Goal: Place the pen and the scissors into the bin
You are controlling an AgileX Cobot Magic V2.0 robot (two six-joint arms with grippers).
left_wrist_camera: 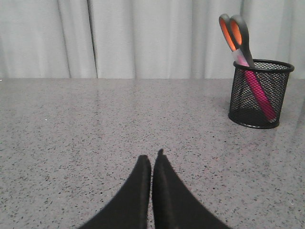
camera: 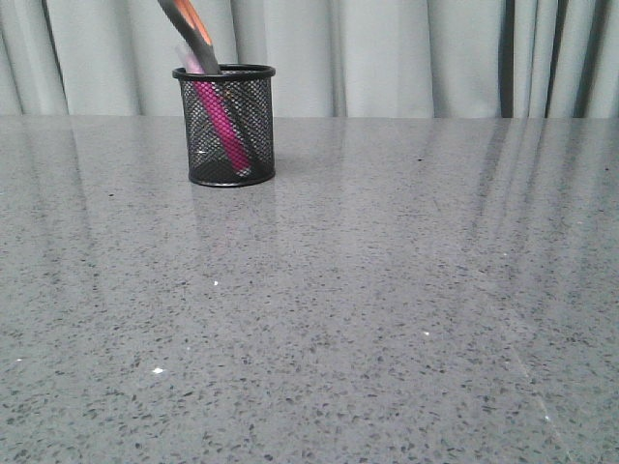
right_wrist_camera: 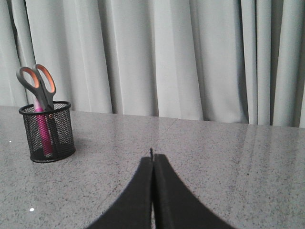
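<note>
Here, a black wire-mesh bin [camera: 224, 126], cylindrical with a solid rim and base, stands upright on a polished grey speckled stone table [camera: 368, 319] whose surface mirrors the pale pleated curtain [camera: 406, 53] hanging behind its far edge. In the front view the bin sits towards the far left of the tabletop, close to that back edge, with broad bare stone stretching to its right and towards the camera.

Inside the bin, a thick magenta-pink pen [camera: 219, 126] leans at a slant, its lower end resting near the base and its pale upper end showing just above the rim. The scissors [camera: 190, 31] stand in the same bin, blades down and hidden behind the mesh, dark grey handles with orange-lined loops rising well above the rim and tilting to the left.

The left gripper [left_wrist_camera: 152, 160], seen from its wrist camera, hovers low over bare table well apart from the bin, its two smooth black tapered fingers [left_wrist_camera: 140, 191] pressed together with nothing between them. The right gripper [right_wrist_camera: 152, 157] likewise has its black fingers [right_wrist_camera: 164, 191] closed tip to tip on nothing, over open stone, the bin standing well off to one side with scissors and pen in it
</note>
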